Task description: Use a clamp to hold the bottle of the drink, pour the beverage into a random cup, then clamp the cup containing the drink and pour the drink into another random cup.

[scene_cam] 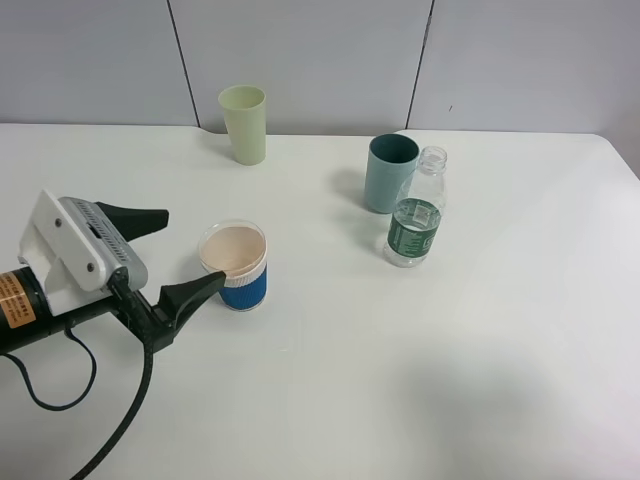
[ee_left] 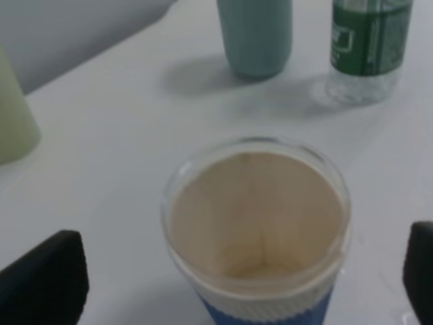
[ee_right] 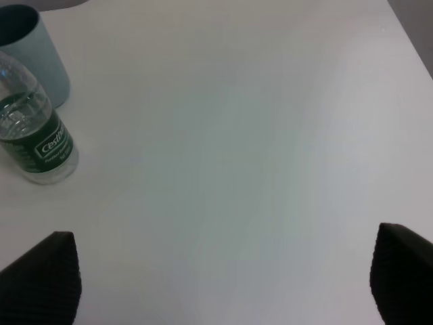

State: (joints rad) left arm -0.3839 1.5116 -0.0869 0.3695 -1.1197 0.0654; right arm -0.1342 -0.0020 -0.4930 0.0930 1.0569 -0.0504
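Observation:
A clear bottle with a green label stands uncapped at centre right, next to a teal cup. A paper cup with a blue sleeve stands left of centre. A pale green cup stands at the back. My left gripper is open, its fingers just left of the paper cup without touching it. The left wrist view shows that cup beyond the open fingertips; I cannot tell whether it holds liquid. My right gripper is open and empty, away from the bottle.
The white table ends at a grey wall at the back. The left arm's black cable hangs over the front left. The teal cup, bottle and green cup also show in the left wrist view.

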